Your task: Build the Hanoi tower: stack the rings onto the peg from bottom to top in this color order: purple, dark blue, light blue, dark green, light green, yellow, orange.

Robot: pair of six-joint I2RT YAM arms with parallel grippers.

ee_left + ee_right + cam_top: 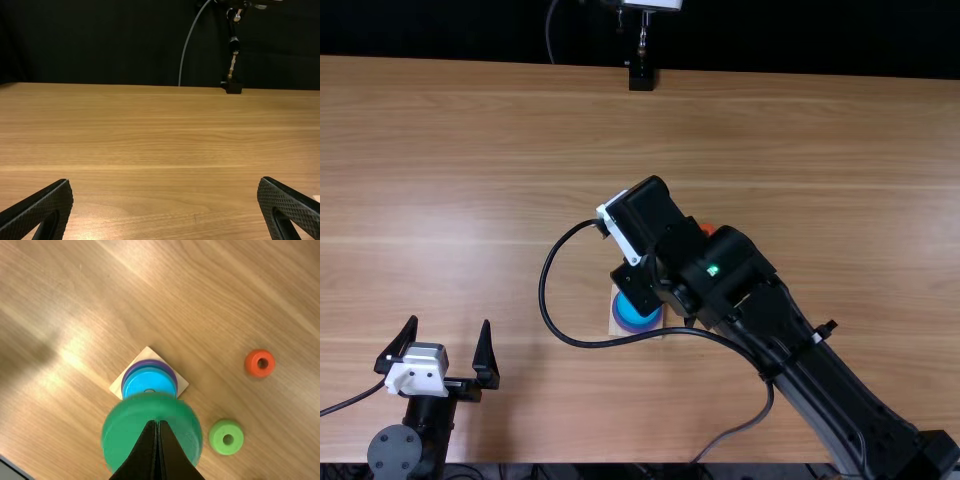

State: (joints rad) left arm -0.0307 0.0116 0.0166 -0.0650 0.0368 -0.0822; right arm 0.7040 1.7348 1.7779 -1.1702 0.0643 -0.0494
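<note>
Dark green ring (120,425) at the fingers (142,455)

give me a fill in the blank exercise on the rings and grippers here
The topmost ring on the square base is coloured ____. The ring at the right gripper is coloured ____. The light green ring lies off the base, directly on the ____. The left gripper is not shut but ____.

light blue; dark green; table; open

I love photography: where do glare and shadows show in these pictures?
Top view: pale glare on the light brown wooden table, soft shadow beside the black left arm. Left wrist view: faint sheen on the wood. Right wrist view: bright glare, dark shadow near it, another by the orange ring.
</note>
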